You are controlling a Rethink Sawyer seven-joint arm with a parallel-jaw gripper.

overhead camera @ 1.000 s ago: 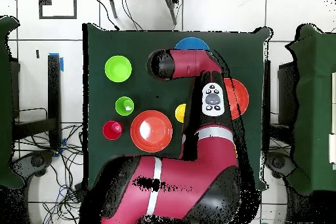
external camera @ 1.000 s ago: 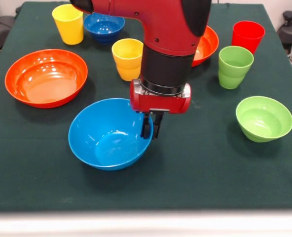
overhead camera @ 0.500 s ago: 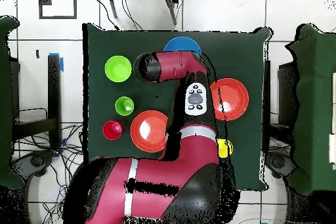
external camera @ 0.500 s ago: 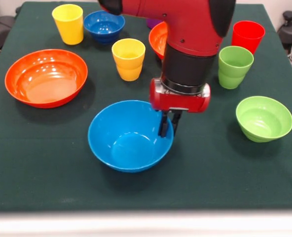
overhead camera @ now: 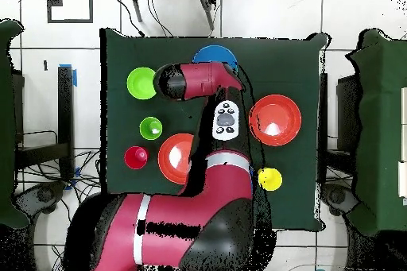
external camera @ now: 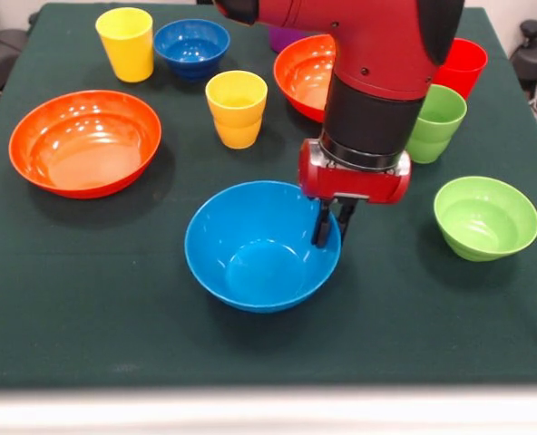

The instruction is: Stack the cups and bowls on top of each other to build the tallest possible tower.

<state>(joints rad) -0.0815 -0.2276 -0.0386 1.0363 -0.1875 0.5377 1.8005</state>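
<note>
Green cloth [external camera: 87, 272], cups/bowls round arm [external camera: 377, 82].

Hand [external camera: 333, 227] pinched on right rim of large light-blue bowl [external camera: 255, 249], 1 finger inside, 1 outside. Bowl upright, mid-table [external camera: 87, 299]. 2 orange-red bowls: far left [external camera: 84, 140] and behind arm [external camera: 307, 72]. Yellow-orange cup [external camera: 237, 109] between them. Small lime bowl [external camera: 485, 216] at right, apart.

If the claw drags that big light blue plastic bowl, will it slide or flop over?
The large light blue plastic bowl probably slides: it looks stiff and glossy, though the green cloth may drag. The claw pinches its rim on one side, so it could tilt. Wide and low, it seems unlikely to flip.
</note>
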